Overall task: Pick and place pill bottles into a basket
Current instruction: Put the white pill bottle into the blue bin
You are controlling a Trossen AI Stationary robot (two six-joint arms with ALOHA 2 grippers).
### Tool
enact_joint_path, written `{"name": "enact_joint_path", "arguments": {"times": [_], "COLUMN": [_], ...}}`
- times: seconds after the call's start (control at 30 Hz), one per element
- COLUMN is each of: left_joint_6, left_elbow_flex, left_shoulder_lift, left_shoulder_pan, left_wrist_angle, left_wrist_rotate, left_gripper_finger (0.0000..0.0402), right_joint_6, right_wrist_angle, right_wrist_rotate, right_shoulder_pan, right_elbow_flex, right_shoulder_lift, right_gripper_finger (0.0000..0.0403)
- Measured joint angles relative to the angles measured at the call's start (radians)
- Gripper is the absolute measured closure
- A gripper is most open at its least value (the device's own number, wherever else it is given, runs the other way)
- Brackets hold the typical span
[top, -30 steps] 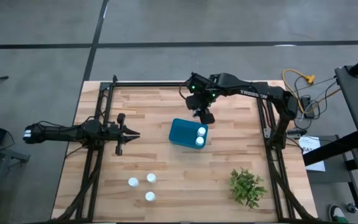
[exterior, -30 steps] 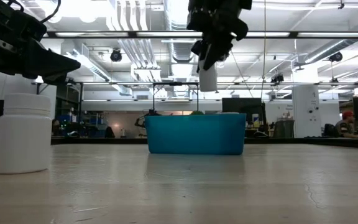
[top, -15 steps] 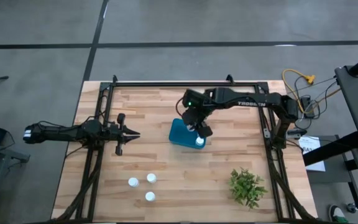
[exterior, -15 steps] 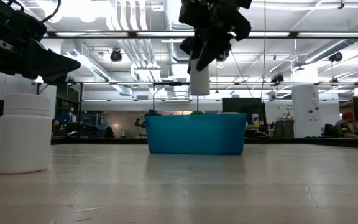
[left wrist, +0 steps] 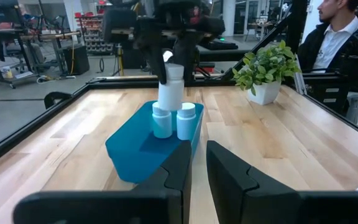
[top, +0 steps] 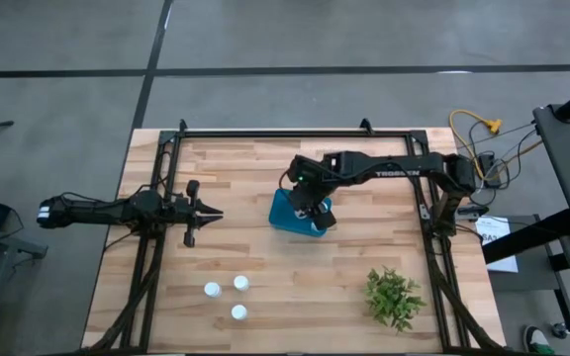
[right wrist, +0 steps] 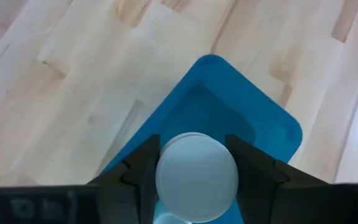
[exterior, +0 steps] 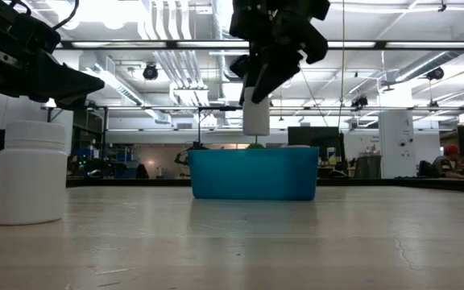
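The right gripper clasps a small white cylindrical pill bottle above the teal-blue rectangular plastic basket mid-bench; two bottles stand inside. The left gripper, clenched, waits by the left edge.

White lettering on the right arm seems to read "TROSSEN", barely legible.

Your basket is open on its left half; two bottles crowd its right end, and the plant stands near-right, well apart.
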Motion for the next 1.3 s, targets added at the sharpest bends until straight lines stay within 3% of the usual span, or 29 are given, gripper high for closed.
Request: {"name": "enact_joint_path", "arguments": {"times": [0.57,1.3], "left_joint_6": [0.000,0.000], "left_elbow_flex": [0.000,0.000], "left_shoulder_lift": [0.003,0.006], "left_shoulder_pan": [0.000,0.000], "left_wrist_angle": [-0.001,0.000], "left_wrist_rotate": [0.000,0.000], "left_gripper_finger": [0.0369,0.0369], "right_joint_6": [0.041,0.065], "right_wrist_angle": [0.186,0.266], "right_wrist_rotate": [0.008,-0.016], "right_shoulder_pan": [0.002,0.009], "right_elbow_flex": [-0.176,-0.239], "right_shoulder_lift": [-0.069,-0.067], "right_gripper_finger": [0.0256,0.0256]}}
